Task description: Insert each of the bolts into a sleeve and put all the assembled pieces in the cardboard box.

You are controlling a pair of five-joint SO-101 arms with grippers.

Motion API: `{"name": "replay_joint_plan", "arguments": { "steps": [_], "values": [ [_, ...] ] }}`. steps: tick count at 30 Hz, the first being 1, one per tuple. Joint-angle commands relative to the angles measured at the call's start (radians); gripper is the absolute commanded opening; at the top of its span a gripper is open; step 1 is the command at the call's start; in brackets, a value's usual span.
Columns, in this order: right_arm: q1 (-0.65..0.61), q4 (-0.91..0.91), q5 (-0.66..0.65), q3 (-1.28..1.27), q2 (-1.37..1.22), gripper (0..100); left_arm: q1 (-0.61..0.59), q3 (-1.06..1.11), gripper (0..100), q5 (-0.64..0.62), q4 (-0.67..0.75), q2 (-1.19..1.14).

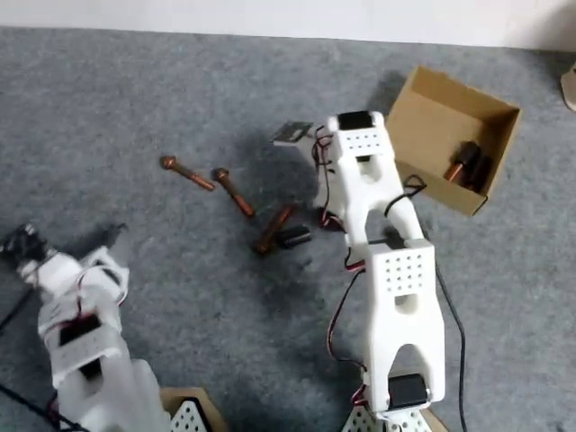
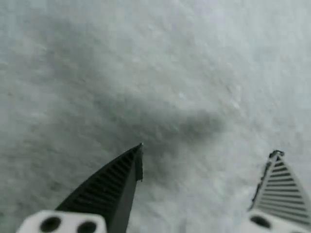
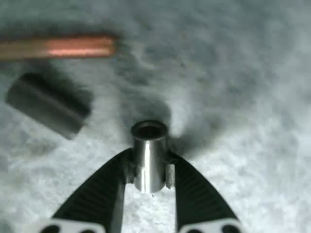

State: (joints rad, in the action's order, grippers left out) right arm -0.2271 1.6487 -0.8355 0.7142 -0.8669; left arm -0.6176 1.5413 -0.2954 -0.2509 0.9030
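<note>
Btwn R gripper (image 3: 149, 162) jaws, sleeve (image 3: 149, 145) clamped, L gripper (image 2: 208, 149) jaws wide over carpet (image 2: 146, 58).

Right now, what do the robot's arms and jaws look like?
The right arm and left arm are blocky white plastic with grids of little holes, black motors, and red and black cables. The jaws are pointy ribbed triangles: black ones on the right, one black and one whitish on the left.

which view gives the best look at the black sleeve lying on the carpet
The right wrist view: the black sleeve is close and whole, on its side by the end of a bolt. In the high view it is a small dark shape beside that bolt.
</note>
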Motion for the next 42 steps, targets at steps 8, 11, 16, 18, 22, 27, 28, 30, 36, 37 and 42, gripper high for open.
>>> {"name": "replay_joint_plan", "arguments": {
  "steps": [8,11,16,18,22,27,28,30,36,37,42],
  "values": [
    [0.076,-0.002,0.189,0.071,0.071,0.6,0.257,-0.346,37,-0.008,-0.462,0.015],
    [0.071,-0.002,0.241,0.108,0.071,0.6,0.297,-0.386,35,-0.089,-0.483,0.013],
    [0.070,0.001,0.262,0.145,0.071,0.6,0.337,-0.458,14,-0.141,-0.509,0.013],
    [0.070,-0.002,0.282,0.145,0.071,0.6,0.343,-0.483,8,-0.157,-0.509,0.012],
    [0.070,-0.002,0.290,0.145,0.070,0.6,0.375,-0.498,5,-0.160,-0.511,0.010],
    [0.070,-0.025,0.345,0.145,0.073,0.6,0.407,-0.522,5,-0.193,-0.520,-0.035],
    [0.070,-0.030,0.353,0.145,0.073,0.6,0.407,-0.545,5,-0.195,-0.539,-0.073],
    [0.070,-0.033,0.362,0.145,0.071,0.6,0.417,-0.622,5,-0.195,-0.589,-0.179],
    [0.074,-0.068,0.394,0.147,0.073,0.6,0.421,-0.858,5,-0.241,-0.678,-0.515],
    [0.074,-0.076,0.397,0.147,0.073,0.6,0.421,-0.889,5,-0.253,-0.684,-0.552],
    [0.076,-0.127,0.399,0.147,0.073,0.6,0.423,-0.983,5,-0.292,-0.684,-0.648]
  ]
}}
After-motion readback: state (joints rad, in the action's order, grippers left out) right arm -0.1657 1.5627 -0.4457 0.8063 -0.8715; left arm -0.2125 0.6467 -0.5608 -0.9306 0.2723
